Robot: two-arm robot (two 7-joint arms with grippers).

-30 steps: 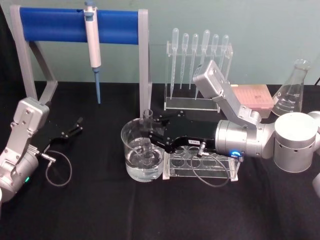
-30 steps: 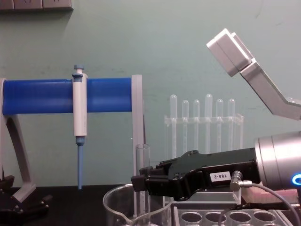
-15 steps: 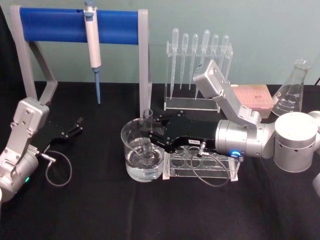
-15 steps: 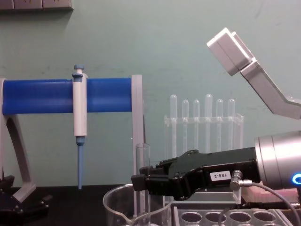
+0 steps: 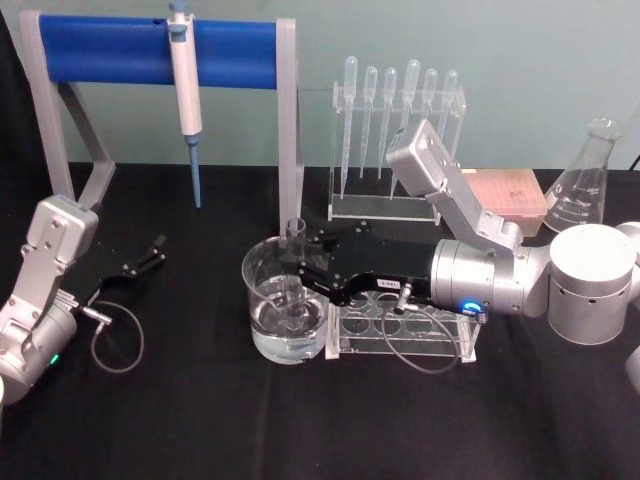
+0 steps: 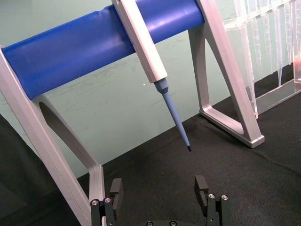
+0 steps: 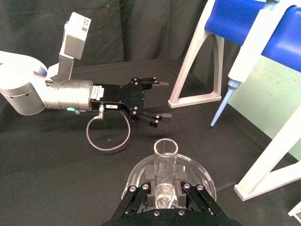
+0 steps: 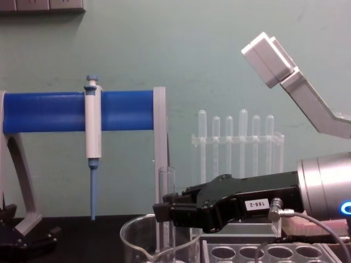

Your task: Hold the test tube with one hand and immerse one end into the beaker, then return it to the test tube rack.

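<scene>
One test tube (image 5: pixel 295 240): clear glass, finger-slim, plain open rim uppermost, standing upright at the centre of the head view with its lower part inside the beaker (image 5: pixel 258 300), reaching down to the shallow clear liquid there. One beaker: wide clear cylinder with rolled rim, on the black table (image 5: pixel 200 420), just beside the left end of the tube rack (image 5: pixel 420 325). One right gripper (image 5: pixel 298 272): black, white label, silver wrist, reaching in from the right over the rack, jaws pinching the tube just above the beaker rim. One left gripper (image 5: pixel 150 255): middle left of the frame, low over the table, jaws spread with nothing between them, well apart from the beaker. One tube rack: clear, multi-hole, under the right wrist. Six bulb-topped pipettes (image 5: pixel 390 110) in one clear stand, upper centre. One white-and-blue pipettor (image 5: pixel 185 85) hanging on one blue-barred frame (image 5: pixel 110 48), upper left. One conical flask (image 5: pixel 585 190) and one pink box (image 5: pixel 505 190), right side.
</scene>
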